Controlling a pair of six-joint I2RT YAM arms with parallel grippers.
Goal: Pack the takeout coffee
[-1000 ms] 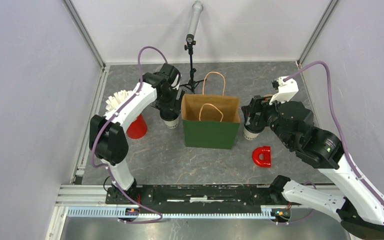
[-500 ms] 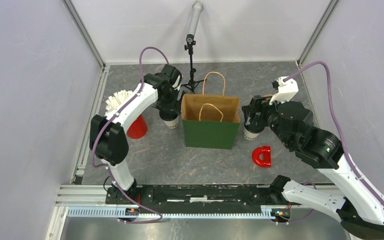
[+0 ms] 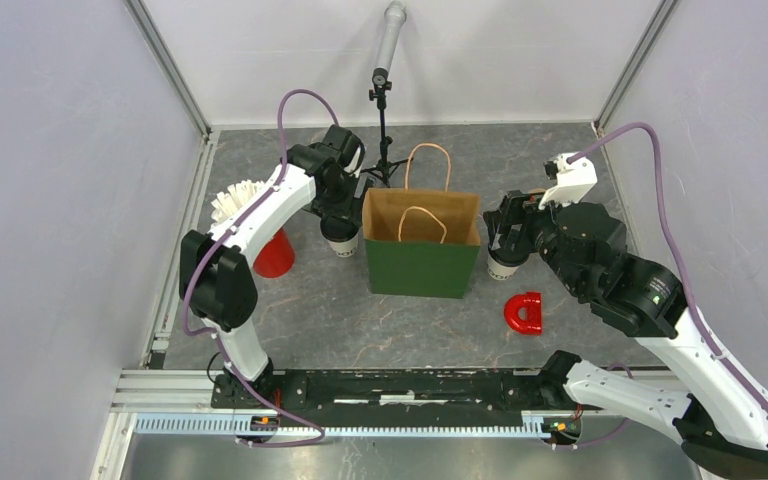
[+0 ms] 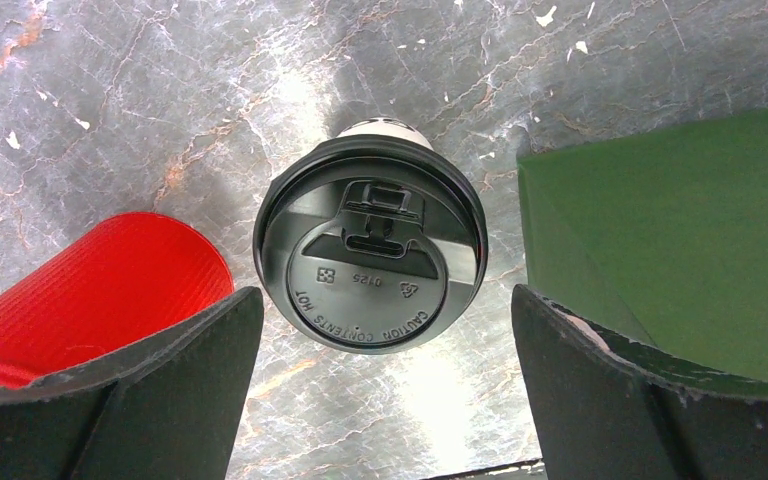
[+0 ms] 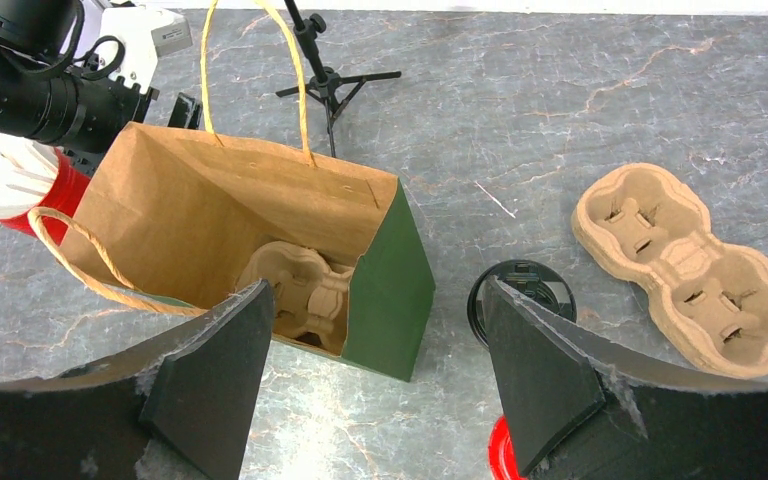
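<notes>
Left end effector hangs spread above the coffee, standing on the worktop between red cup and bag; it should descend centred, then close gently. Right end effector is spread too

Partly hidden things
Left wrist view: the lid hides nearly all of the paper cup; the red cup and green bag run off-frame.
</notes>
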